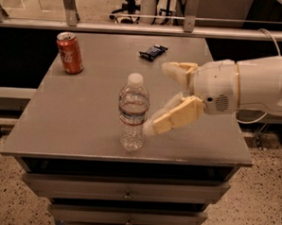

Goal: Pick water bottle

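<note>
Two fingers spread wide; hand extended horizontally, just beside upright water bottle.

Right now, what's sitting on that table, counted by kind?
bottle: 1
can: 1
dark packet: 1
Total: 3 on the table.
The gripper is open, close beside the bottle.

Standing upright on the grey worktop, near its front edge and about mid-width: small clear ribbed water bottle, white screw cap on, pale label band with red stripe. Just to its right, gripper, jaws spread, lower tip just beside the bottle's side, upper tip farther back
</note>
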Tool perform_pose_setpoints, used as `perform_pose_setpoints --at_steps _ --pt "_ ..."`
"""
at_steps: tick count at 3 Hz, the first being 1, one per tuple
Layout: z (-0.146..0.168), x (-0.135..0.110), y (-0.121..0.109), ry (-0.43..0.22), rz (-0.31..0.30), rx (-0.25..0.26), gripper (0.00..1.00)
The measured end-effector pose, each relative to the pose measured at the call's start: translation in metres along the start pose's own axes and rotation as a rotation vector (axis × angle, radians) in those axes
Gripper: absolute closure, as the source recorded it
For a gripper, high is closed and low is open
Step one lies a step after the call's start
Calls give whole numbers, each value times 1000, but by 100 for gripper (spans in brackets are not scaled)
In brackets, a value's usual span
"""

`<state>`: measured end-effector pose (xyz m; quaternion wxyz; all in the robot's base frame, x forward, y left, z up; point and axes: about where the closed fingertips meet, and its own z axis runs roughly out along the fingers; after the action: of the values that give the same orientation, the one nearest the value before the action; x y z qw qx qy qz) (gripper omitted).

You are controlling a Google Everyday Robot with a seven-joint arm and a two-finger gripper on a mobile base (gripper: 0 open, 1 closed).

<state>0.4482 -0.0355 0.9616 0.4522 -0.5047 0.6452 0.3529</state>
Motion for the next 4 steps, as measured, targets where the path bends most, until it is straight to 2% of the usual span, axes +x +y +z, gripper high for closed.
perform_pose_setpoints --at_steps 1,2,3,4 --pt "30 1 13 -85 15 -48 0" --pt "50 13 15 -125 35 -57 0" --pt "60 27 15 -148 55 -49 15" --pt "68 31 19 -160 68 -47 38"
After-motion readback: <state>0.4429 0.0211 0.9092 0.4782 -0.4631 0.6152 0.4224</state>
